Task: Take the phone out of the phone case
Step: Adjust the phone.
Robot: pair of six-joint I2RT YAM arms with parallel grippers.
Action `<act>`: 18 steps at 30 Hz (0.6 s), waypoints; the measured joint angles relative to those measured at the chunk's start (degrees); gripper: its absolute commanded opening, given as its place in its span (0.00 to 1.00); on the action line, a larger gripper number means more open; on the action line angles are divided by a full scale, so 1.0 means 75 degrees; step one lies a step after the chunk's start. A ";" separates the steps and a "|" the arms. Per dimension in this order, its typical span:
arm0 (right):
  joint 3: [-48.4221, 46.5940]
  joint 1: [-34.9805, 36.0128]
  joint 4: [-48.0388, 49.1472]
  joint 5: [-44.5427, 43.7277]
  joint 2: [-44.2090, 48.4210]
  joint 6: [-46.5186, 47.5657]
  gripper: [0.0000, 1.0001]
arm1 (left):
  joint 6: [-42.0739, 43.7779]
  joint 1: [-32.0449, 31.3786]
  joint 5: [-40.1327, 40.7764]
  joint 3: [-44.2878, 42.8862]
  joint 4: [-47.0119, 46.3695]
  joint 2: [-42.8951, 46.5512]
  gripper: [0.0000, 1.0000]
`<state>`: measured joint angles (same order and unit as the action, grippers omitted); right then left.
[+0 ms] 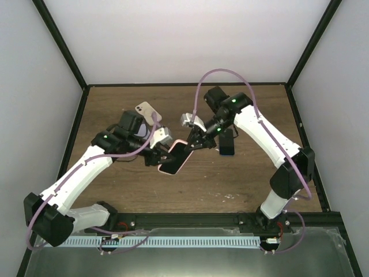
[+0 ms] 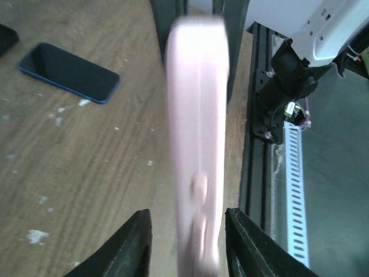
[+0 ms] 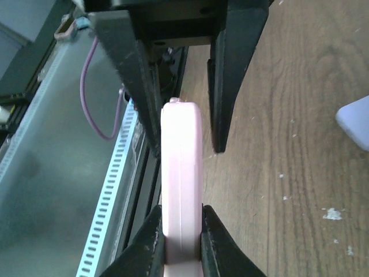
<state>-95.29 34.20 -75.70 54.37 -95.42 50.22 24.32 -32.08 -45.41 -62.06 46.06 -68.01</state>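
Your right gripper point(image 3: 181, 212) is squeezed shut on the thin edge of the pink phone case point(image 3: 181, 167), with one finger pressed on each side. Your left gripper point(image 2: 188, 216) is open. Its two black fingers point(image 2: 134, 245) stand on either side of the same case with room to spare on one side, so it is not squeezing. From above, the case sits near the middle of the table point(image 1: 230, 179), lifted between the two grippers, and the phone point(image 1: 180, 152) with its dark screen is inside it. A blue phone point(image 1: 226, 143) lies flat on the wood at about 3 o'clock from the case, just past your right gripper. A tan phone point(image 1: 146, 110) is at about 11 o'clock from the case, close to the left arm. A pale purple thing point(image 1: 164, 137) is just beside the left gripper; you cannot tell what it is.
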 measured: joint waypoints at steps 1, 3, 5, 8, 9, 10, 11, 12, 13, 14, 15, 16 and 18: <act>-0.0079 -0.0111 0.0009 0.0085 -0.0015 -0.0052 0.01 | -0.0087 0.0184 -0.0105 0.0015 -0.0073 0.0012 0.48; -0.0271 -0.0437 0.0119 0.0361 -0.0041 -0.0265 0.01 | -0.0396 0.0726 -0.0393 0.0070 -0.0291 0.0052 0.53; -0.0452 -0.0868 0.0408 0.0755 -0.0047 -0.0682 0.01 | -0.0880 0.1393 -0.0708 0.0157 -0.0691 0.0125 0.59; -0.0539 -0.1699 0.1661 0.1574 -0.0006 -0.1976 0.01 | -0.2014 0.2314 -0.1265 0.0449 -0.1760 0.0297 0.69; -0.0495 -0.1874 0.2177 0.1781 0.0023 -0.2480 0.01 | -0.2428 0.2544 -0.1425 0.0548 -0.2168 0.0318 0.71; -0.0268 -0.2092 0.3066 0.2017 0.0122 -0.3212 0.01 | -0.2853 0.2739 -0.1559 0.0635 -0.2602 0.0326 0.74; -0.0035 -0.2241 0.3783 0.2142 0.0233 -0.3829 0.01 | -0.3497 0.2978 -0.1708 0.0784 -0.3246 0.0321 0.77; 0.0294 -0.2355 0.4605 0.2247 0.0376 -0.4529 0.01 | -0.4060 0.3153 -0.1792 0.0927 -0.3829 0.0306 0.79; 0.0720 -0.2419 0.5575 0.2296 0.0562 -0.5316 0.01 | -0.4741 0.3346 -0.1874 0.1107 -0.4581 0.0274 0.82; 0.1090 -0.2433 0.6411 0.2328 0.0708 -0.6021 0.01 | -0.5537 0.3532 -0.1941 0.1303 -0.5490 0.0201 0.84; 0.1402 -0.2422 0.7157 0.2346 0.0813 -0.6662 0.01 | -0.6231 0.3687 -0.1967 0.1457 -0.6309 0.0096 0.87; 0.1705 -0.2387 0.7994 0.2346 0.0895 -0.7370 0.01 | -0.6793 0.3791 -0.1964 0.1559 -0.6939 -0.0009 0.89; 0.2031 -0.2361 0.9262 0.2288 0.0915 -0.8466 0.01 | -0.7880 0.3923 -0.1950 0.1664 -0.8099 -0.0251 0.92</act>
<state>-80.05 16.49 -6.24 71.53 -88.55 -13.28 -34.79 -2.66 -60.03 -49.58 -14.68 -69.89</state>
